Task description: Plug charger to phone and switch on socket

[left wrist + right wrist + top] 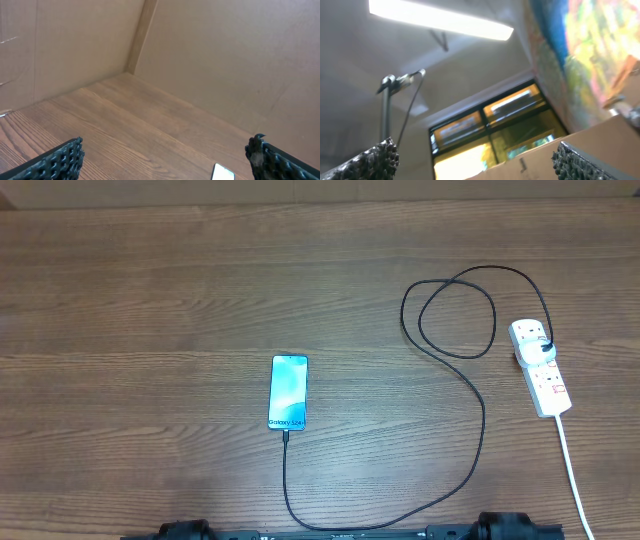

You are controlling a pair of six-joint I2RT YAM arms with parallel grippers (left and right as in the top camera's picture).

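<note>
The phone [288, 391] lies flat mid-table with its screen lit, the "Galaxy S24+" text at its near end. The charger [483, 420], a thin black cable, meets the phone's near end, curves along the front edge, rises to the right, loops, and ends at a plug in the socket [549, 387], a white power strip at the right. In the left wrist view my left gripper [162, 161] stands open over bare wood, and a corner of the phone [223, 173] shows at the bottom. My right gripper [477, 162] is open and empty, pointing up at the ceiling.
The socket's white cord [572, 475] runs to the front edge at the right. Both arm bases [185, 531] [510, 528] sit at the front edge. Cardboard walls [225, 60] enclose the table at the back and the left.
</note>
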